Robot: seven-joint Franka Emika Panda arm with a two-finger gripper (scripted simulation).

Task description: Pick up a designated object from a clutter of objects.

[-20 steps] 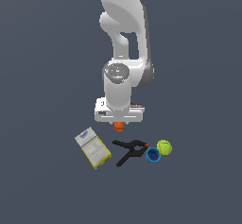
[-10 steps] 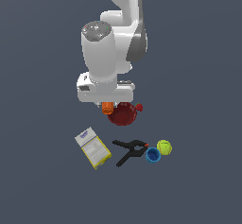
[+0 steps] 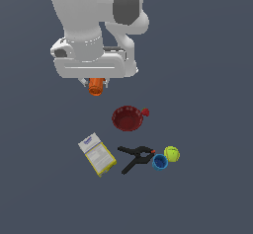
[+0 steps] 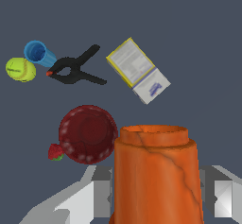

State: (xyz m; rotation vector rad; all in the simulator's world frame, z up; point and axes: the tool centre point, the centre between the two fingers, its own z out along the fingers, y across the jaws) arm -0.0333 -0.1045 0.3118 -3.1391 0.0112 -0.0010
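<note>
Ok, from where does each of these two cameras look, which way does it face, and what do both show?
Exterior view: off the arm, looking down at the white arm, gripper, small orange cup and clutter below.
Wrist view: on the wrist, facing down past the cup between grey fingers.
Shared: dark red bowl, black clamp, small blue cup, yellow-green ball, yellow-and-white box.

The orange cup (image 3: 95, 86) — small, slightly tapered, marbled — hangs in the air, clamped by the pincer (image 3: 95, 83), well above the clutter: dark red bowl (image 3: 127, 118), black clamp (image 3: 135, 158), blue cup (image 3: 159, 162), yellow-green ball (image 3: 171, 153), yellow-and-white box (image 3: 98, 154) — all apart from it.
</note>
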